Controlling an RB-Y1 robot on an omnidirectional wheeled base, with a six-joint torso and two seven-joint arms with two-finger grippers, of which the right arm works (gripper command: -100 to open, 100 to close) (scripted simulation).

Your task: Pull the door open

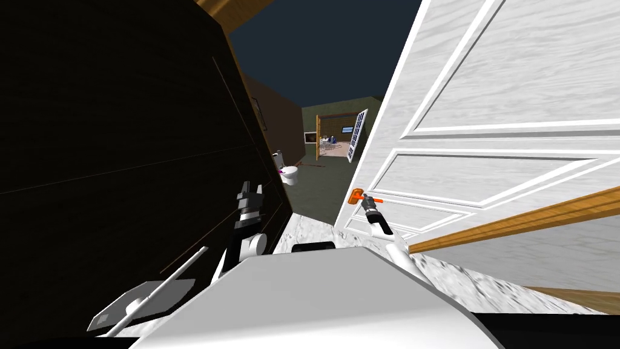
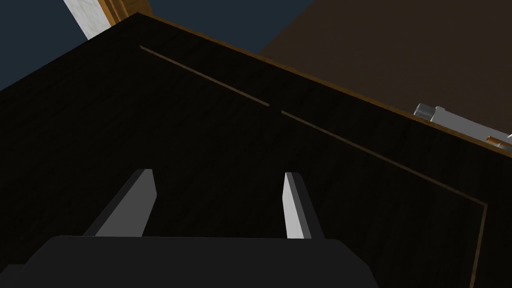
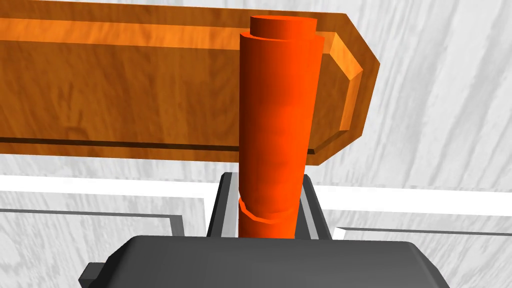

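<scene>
My right gripper [image 3: 267,178] is pinching the orange handle [image 3: 277,115], a finger pressed on each side of its round bar; the bar runs out from an orange-brown plate [image 3: 125,95] fixed to the white door [image 1: 484,91]; the handle sits near the door's left edge, just ahead of me and slightly right; the door stands ajar, and through the gap on its left a toilet [image 1: 291,174] shows further off, with a lit doorway [image 1: 336,138] far beyond it; my left gripper [image 2: 219,174] is raised on the left with its fingers spread and nothing between them, close to a dark panel [image 2: 200,125] that takes up the left side.
</scene>
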